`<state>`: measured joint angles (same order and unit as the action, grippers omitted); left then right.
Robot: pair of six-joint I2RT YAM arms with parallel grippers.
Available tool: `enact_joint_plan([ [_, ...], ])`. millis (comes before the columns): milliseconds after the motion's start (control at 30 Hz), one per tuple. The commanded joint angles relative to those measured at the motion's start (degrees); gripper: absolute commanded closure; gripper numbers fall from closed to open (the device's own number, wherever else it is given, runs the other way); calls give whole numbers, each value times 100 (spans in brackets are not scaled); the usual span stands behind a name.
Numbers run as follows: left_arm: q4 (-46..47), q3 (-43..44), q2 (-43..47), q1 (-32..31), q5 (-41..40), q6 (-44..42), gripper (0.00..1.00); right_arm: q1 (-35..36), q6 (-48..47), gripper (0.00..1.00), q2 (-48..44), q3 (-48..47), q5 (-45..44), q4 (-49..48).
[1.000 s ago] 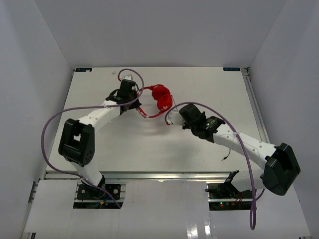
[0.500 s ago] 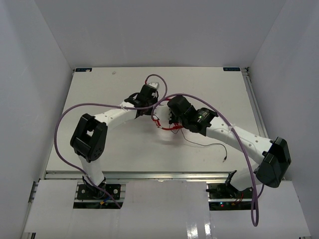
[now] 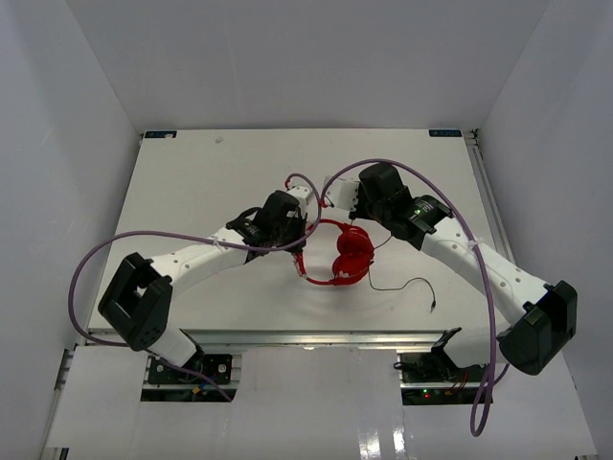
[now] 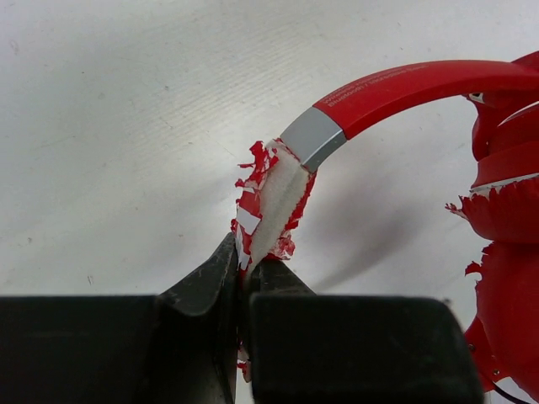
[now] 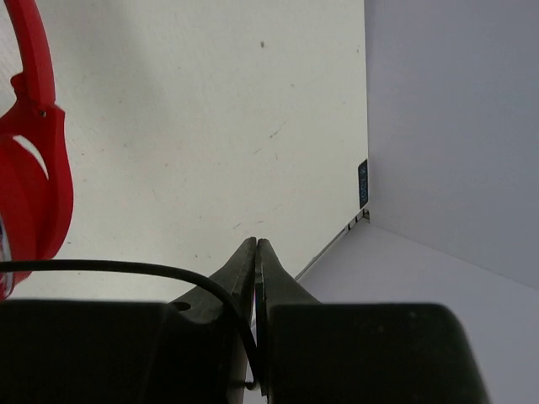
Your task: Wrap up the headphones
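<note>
The red headphones (image 3: pixel 351 257) are held up over the table's middle, earcups together, headband (image 3: pixel 308 235) arching to the left. My left gripper (image 3: pixel 305 228) is shut on the headband's worn whitish padded part (image 4: pixel 274 202), just below a grey segment (image 4: pixel 312 139); the earcups (image 4: pixel 505 252) show at the right. My right gripper (image 3: pixel 331 205) is just behind the headphones. In the right wrist view its jaws (image 5: pixel 256 246) are shut with the thin black cable (image 5: pixel 126 268) running in between them. The cable's loose end (image 3: pixel 433 307) trails on the table to the right.
Thick purple robot cables (image 3: pixel 96 251) loop off both arms. White walls close in the table on three sides. The table's far right corner with a blue marker (image 5: pixel 363 183) shows in the right wrist view.
</note>
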<state>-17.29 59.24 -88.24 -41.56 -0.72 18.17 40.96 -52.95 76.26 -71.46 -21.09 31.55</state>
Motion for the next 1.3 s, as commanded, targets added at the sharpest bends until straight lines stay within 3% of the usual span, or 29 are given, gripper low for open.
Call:
enact_joint_plan([
  [0,234,-134,562,-420,285,-276,100,-41,-114,92,167,-174,307,-227],
  [300,331,-444,1306,-656,533,-371,100,-783,431,92,367,-144,1819,-183],
  [533,447,-339,1473,-660,724,-281,100,-1048,708,92,391,-208,3907,310],
  [800,566,-275,1627,-654,1130,-207,100,-1250,980,92,551,-335,4732,393],
  [1267,124,273,2206,-657,462,287,100,-1993,1135,92,661,-176,7517,354],
])
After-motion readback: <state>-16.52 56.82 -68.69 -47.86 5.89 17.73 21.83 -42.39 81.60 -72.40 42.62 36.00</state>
